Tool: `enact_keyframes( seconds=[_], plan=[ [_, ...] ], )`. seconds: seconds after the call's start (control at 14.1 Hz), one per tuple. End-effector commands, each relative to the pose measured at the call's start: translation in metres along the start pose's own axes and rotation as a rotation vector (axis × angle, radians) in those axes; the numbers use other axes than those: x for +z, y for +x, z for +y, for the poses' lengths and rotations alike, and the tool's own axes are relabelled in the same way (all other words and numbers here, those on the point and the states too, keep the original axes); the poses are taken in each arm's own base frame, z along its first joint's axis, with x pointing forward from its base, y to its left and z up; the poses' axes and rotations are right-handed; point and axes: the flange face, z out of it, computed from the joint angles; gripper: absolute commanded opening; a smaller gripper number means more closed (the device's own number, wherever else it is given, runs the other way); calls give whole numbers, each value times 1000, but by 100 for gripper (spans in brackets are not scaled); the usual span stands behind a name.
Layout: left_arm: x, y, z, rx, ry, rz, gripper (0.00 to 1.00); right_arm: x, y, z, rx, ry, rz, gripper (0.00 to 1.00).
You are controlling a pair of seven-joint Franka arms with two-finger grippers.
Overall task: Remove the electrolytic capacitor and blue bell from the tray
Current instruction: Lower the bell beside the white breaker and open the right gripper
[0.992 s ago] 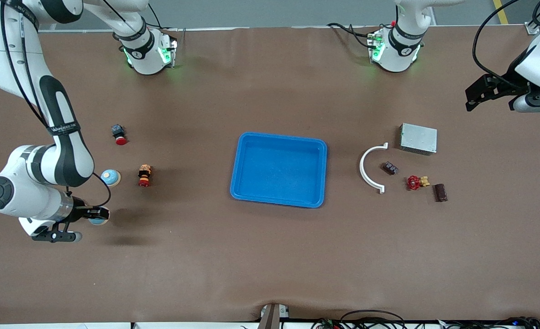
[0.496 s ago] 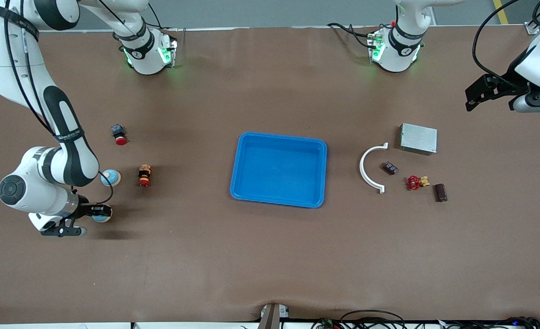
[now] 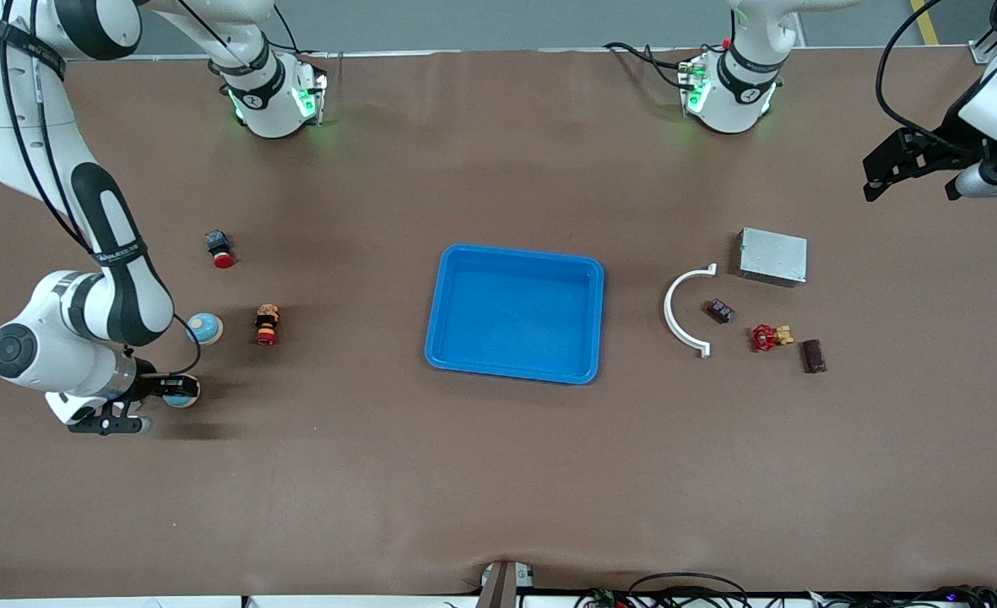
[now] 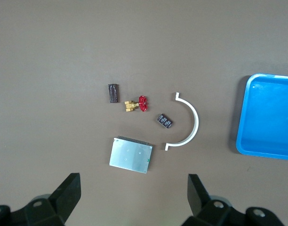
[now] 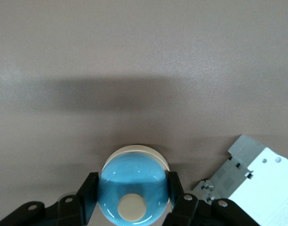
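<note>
Now lower: right gripper with bell.

Table surface: brown matte covering, wrinkled at near edge.
Floor: grey, with yellow line.

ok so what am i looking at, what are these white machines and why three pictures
Two white robot arms stand at a table. The wide picture looks down from a camera facing them; the other two come from cameras on their wrists. The right gripper is shut on a blue bell; a second bell sits on the table. The left gripper waits open, its camera looking down on a silver box, a white curved piece, a red valve and a brown capacitor. A blue tray lies in the middle.
</note>
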Motion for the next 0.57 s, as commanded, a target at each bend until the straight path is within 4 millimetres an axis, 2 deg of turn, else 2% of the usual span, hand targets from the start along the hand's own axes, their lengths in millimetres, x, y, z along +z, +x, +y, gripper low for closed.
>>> enact_keyframes(
  seconds=[0.0,0.21,0.28,0.35,0.5],
  plan=[
    [-7,-3,1,-2,-1,-4,100,2,-3,1,-8,18,13,0],
    [-7,-3,1,-1,-1,-4,100,6,-4,2,-5,18,18,0],
    [-6,-3,0,1,-1,-5,100,6,-4,3,-4,18,18,77],
    [-4,-2,0,1,-1,-8,100,6,-5,8,6,18,18,100],
    [-6,-3,3,3,0,-5,100,5,-5,12,9,18,20,100]
  ],
)
